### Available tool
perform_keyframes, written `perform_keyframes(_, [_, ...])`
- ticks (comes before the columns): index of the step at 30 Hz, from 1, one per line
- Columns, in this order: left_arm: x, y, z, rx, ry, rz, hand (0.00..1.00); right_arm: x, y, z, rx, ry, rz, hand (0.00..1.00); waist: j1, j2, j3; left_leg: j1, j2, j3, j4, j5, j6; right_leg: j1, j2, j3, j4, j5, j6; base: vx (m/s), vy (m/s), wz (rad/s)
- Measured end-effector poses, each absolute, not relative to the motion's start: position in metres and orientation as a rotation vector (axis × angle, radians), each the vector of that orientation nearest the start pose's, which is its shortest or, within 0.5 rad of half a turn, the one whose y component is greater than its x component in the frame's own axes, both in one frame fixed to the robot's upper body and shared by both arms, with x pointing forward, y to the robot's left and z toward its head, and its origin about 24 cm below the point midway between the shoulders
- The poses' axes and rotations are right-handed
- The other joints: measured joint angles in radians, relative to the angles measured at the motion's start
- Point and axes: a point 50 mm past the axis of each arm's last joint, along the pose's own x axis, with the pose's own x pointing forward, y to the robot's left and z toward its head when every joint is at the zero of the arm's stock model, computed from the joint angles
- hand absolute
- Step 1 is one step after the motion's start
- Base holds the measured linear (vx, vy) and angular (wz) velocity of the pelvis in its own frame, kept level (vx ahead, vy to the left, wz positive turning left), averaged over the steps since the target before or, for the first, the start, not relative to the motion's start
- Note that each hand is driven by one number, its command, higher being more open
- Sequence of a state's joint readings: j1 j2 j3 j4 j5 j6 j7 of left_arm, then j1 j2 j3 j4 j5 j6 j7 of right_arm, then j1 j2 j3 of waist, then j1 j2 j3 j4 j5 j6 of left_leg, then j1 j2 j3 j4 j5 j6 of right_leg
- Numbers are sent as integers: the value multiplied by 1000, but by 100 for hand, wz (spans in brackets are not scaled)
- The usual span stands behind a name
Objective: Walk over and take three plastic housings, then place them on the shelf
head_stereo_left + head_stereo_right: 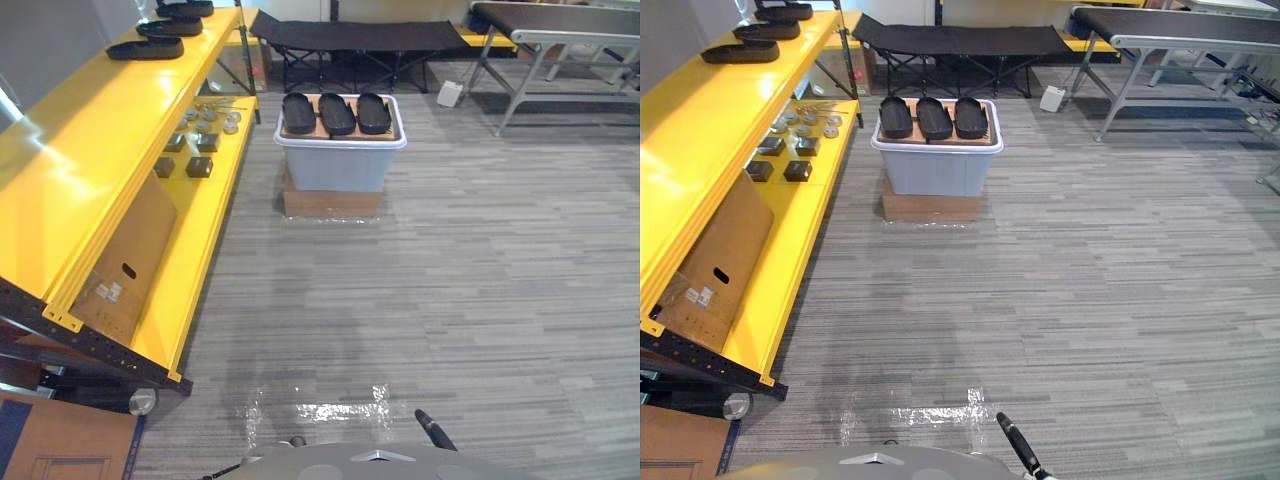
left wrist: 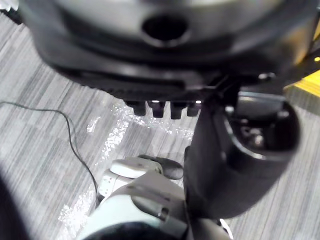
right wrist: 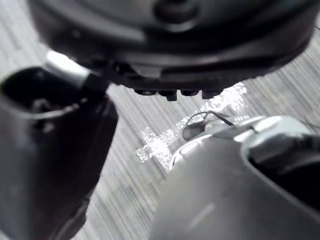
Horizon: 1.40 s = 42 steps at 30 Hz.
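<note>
Three black plastic housings (image 1: 336,113) lie side by side on a brown cardboard sheet (image 1: 317,131) laid across the top of a pale grey bin (image 1: 340,165) with a white rim. Each housing is a long, flat oval with rounded ends and a slightly raised edge, matt black, set lengthwise away from the robot. They lie close together; I cannot tell whether they touch. The bin stands on a low cardboard box (image 1: 332,203) on the grey striped carpet (image 1: 450,280), well ahead of the robot.

Along the left runs a yellow shelf (image 1: 90,160). At the far end of its top level lie three more black oval pieces (image 1: 145,49) of the same look, one behind the other. On the lower level sit a few small dark blocks (image 1: 198,166), a cluster of small round silvery parts (image 1: 210,118) beyond them, and nearer the robot a flat brown carton (image 1: 125,260) leaning under the upper level.

Behind the bin stands a black folding cot (image 1: 360,38). To the far right is a grey bench (image 1: 560,25) on angled metal legs, with a small white container (image 1: 449,93) on the carpet beside one leg.

The left hand (image 2: 150,60) hangs over the carpet, thumb (image 2: 250,150) standing apart from the row of fingertips (image 2: 157,107). The right hand (image 3: 175,45) does likewise, its thumb (image 3: 45,150) off to one side. Both seem to be loosely open, though only the fingertips show, and neither has hold of anything.
</note>
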<state>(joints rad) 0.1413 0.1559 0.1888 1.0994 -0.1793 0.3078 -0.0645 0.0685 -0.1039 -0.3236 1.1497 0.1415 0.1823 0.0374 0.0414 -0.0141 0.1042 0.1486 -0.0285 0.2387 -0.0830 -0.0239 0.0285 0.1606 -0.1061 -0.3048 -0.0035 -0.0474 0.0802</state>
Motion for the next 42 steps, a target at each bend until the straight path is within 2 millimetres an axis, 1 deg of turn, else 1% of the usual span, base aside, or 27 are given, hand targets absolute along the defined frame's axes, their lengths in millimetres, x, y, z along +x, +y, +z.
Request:
perform_keyframes(2, [60, 226, -164, -83, 1403, 212, 100, 104, -210, -159, 58, 1191, -193, 100, -4, -8, 15, -6, -1, -4, 0, 6, -3, -5, -2, -9, 0, 1, 2, -40, -4, 7])
perform_keyframes(3, [74, 225, -161, -85, 1347, 196, 100, 125, -206, -152, 35, 1100, -146, 100, -10, -9, 16, -10, -2, -6, 0, 9, -2, -8, -2, -11, 0, 2, 3, -59, -7, 13])
perform_keyframes(4, [94, 223, -155, -134, 1263, 198, 100, 152, -203, -140, 96, 987, -124, 100, -15, -8, 15, -15, -2, -10, -1, 13, 0, -11, -3, -17, -1, 5, 7, -61, -3, 12])
perform_keyframes(5, [105, 219, -151, -158, 1222, 188, 100, 165, -201, -135, 133, 940, -117, 100, -14, -6, 15, -18, -3, -11, -2, 16, 2, -14, -3, -19, -1, 6, 8, -60, 4, 11])
perform_keyframes(6, [125, 210, -145, -189, 1149, 147, 100, 187, -197, -125, 197, 865, -102, 100, -12, -2, 18, -19, -4, -12, -4, 19, 2, -19, -4, -19, -2, 8, 10, -81, 12, 3])
perform_keyframes(7, [133, 204, -143, -207, 1126, 131, 100, 197, -196, -119, 217, 828, -94, 100, -10, 1, 20, -19, -4, -11, -5, 19, 2, -19, -5, -19, -2, 9, 12, -69, 20, 0])
perform_keyframes(8, [149, 192, -139, -240, 1087, 105, 100, 217, -191, -108, 254, 751, -70, 100, -10, 4, 22, -19, -6, -10, -5, 20, 2, -18, -7, -19, -5, 10, 12, -48, 21, -1])
perform_keyframes(10, [157, 183, -136, -284, 1062, 77, 100, 230, -186, -100, 289, 707, -44, 100, -15, 3, 22, -18, -8, -9, -5, 19, 2, -10, -7, -20, -18, 15, 13, 33, 8, -1])
perform_keyframes(11, [151, 177, -140, -276, 1108, 55, 100, 218, -179, -109, 355, 769, -64, 100, -18, 0, 25, -18, -11, -1, -2, 16, -4, -1, -8, -21, -30, 16, 13, 95, 10, -5])
perform_keyframes(13, [135, 177, -146, -279, 1153, 77, 100, 200, -179, -121, 349, 845, -103, 100, -20, 0, 25, -16, -12, 2, -2, 11, -11, 1, -9, -22, -33, 16, 13, 81, -4, -4])
perform_keyframes(15, [128, 179, -149, -277, 1167, 94, 100, 191, -180, -125, 348, 875, -120, 100, -21, 0, 25, -16, -11, 1, -1, 10, -13, 1, -9, -24, -33, 18, 17, 19, -5, 0])
perform_keyframes(18, [125, 179, -149, -263, 1121, 138, 100, 185, -180, -128, 337, 862, -175, 100, -21, 1, 24, -15, -11, 2, -1, 8, -18, 2, -11, -28, -33, 22, 24, 0, 0, 0])
perform_keyframes(21, [120, 178, -148, -316, 1072, 182, 100, 180, -184, -125, 321, 783, -299, 100, -22, 3, 23, -15, -12, 0, -1, 5, -23, 2, -13, -33, -30, 30, 35, -31, 6, 1])
perform_keyframes(27, [109, 181, -147, -330, 1043, 196, 100, 175, -188, -125, 326, 767, -321, 100, -19, 3, 23, 0, -15, 7, -1, 0, -28, -10, -22, -20, 10, 29, 34, -80, 20, -7])
perform_keyframes(28, [111, 180, -145, -349, 1025, 179, 100, 174, -188, -124, 315, 756, -321, 100, -18, 5, 23, -4, -16, 10, -1, -7, -26, -40, -30, -20, 58, 15, 26, -94, 55, -10])
perform_keyframes(29, [109, 179, -144, -384, 1013, 167, 100, 175, -190, -122, 308, 737, -329, 100, -18, 10, 27, -7, -16, 11, 0, -19, 0, -88, -45, -18, 155, -14, 39, -96, 64, -10])
perform_keyframes(30, [109, 179, -143, -396, 1008, 158, 100, 174, -191, -122, 308, 733, -341, 100, -20, 10, 28, -19, -14, 11, 18, -31, 22, -143, -62, -22, 266, -30, 33, -104, 76, -9])
perform_keyframes(31, [110, 179, -143, -399, 1001, 156, 100, 174, -191, -122, 308, 733, -346, 100, -19, 12, 31, -25, -11, 12, 34, -38, 30, -183, -77, -25, 347, -33, 27, -101, 78, -10])
perform_keyframes(32, [111, 178, -140, -408, 983, 151, 100, 173, -192, -122, 322, 730, -363, 100, -18, 2, 48, -24, -15, 18, 63, -52, 44, -268, -130, -49, 539, -36, 6, -87, 78, -5])
perform_keyframes(33, [115, 181, -137, -436, 955, 155, 100, 170, -193, -123, 339, 729, -371, 100, -20, -2, 71, -13, -21, 18, 87, -66, 58, -322, -174, -69, 670, -48, -26, -44, 78, 1])
perform_keyframes(34, [114, 183, -136, -449, 949, 159, 100, 166, -193, -123, 341, 733, -373, 100, -21, -4, 73, -8, -20, 15, 94, -71, 60, -334, -179, -73, 683, -54, -33, 2, 62, 11])
perform_keyframes(35, [113, 184, -135, -467, 943, 163, 100, 161, -194, -125, 341, 739, -374, 100, -22, -5, 75, -2, -16, 11, 101, -78, 60, -337, -176, -74, 660, -62, -18, 29, 70, 16])
perform_keyframes(36, [113, 184, -134, -506, 931, 164, 100, 153, -195, -127, 337, 743, -374, 100, -24, -6, 75, -2, -12, -1, 112, -88, 54, -336, -159, -69, 578, -63, -11, 79, 48, 24])
perform_keyframes(38, [117, 181, -129, -550, 902, 130, 100, 148, -197, -126, 324, 738, -374, 100, -33, -7, 79, -14, -9, -22, 124, -93, 52, -341, -127, -38, 424, -41, 21, 139, 9, 31])
perform_keyframes(39, [121, 178, -125, -558, 886, 87, 100, 147, -197, -126, 301, 739, -366, 100, -40, -7, 80, -38, -4, -30, 148, -107, 41, -349, -108, -20, 327, -18, 48, 163, -32, 23])
perform_keyframes(40, [125, 176, -122, -563, 873, 57, 100, 147, -197, -126, 297, 738, -364, 100, -41, -12, 87, -47, 1, -30, 172, -121, 30, -347, -96, -20, 263, 2, 50, 196, -60, 14])
perform_keyframes(42, [127, 171, -119, -600, 858, 23, 100, 144, -197, -127, 297, 741, -365, 100, -38, -20, 100, -58, 7, -29, 238, -170, 14, -339, -92, -21, 209, 28, 28, 178, -96, -3])
